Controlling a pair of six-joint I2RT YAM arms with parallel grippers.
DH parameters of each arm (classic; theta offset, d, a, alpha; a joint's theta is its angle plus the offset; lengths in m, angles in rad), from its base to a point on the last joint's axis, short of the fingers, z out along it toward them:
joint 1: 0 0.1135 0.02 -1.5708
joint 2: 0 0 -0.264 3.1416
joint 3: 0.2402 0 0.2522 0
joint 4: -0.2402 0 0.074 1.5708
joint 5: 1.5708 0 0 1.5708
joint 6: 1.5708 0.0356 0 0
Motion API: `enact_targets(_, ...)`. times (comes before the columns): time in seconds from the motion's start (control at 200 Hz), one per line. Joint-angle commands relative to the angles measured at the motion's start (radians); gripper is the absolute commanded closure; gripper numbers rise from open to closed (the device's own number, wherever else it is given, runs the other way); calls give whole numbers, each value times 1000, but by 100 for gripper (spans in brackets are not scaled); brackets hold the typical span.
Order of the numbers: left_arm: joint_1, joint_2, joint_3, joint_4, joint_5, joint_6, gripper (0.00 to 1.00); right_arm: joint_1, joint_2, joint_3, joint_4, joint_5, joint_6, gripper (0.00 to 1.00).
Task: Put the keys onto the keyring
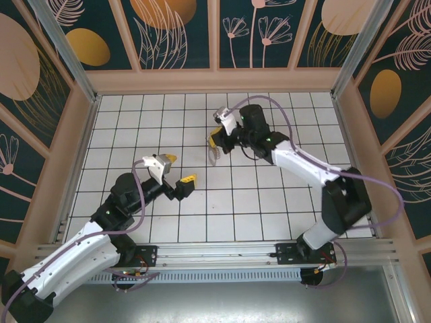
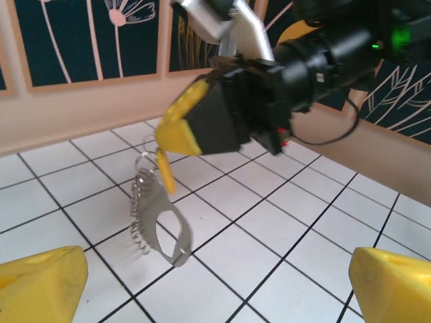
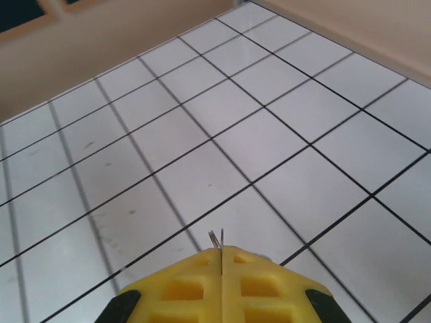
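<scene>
White tiled table (image 1: 269, 202) is seen under both arms. R gripper (image 1: 215, 139) is held up over the mid-back tiles and is squeezed tight. Thin wire bits (image 3: 217, 237) are pinched btwn its yellow tips. L gripper (image 1: 179, 169) is held nearer, jaws spread wide w/ nothing in them, pointed at the R one. The keyring (image 2: 160, 222) is hung from the R gripper's tips; if it touches the tiles can't be told. A key (image 2: 166, 171) w/ a yellow head is hung by its top.
</scene>
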Motion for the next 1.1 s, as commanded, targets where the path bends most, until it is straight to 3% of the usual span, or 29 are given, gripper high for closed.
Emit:
enact_targets(0.0, 3, -17, -17, 51, -51, -38, 2, -24, 94, 95, 109, -33, 46, 100)
enact_targets(0.22, 4, -33, -21, 36, -88, -31, 1, -32, 177, 52, 199, -56, 125, 100)
enact_targets(0.766, 3, 81, -8, 113, -85, -25, 1, -38, -69, -508, 464, -44, 412, 100)
enact_targets(0.906, 3, 111, -5, 113, -88, -28, 1, -37, -116, -621, 514, -35, 492, 88)
enact_targets(1.096, 4, 131, 2, 115, -107, -43, 1, -33, -193, -680, 469, 5, 488, 73)
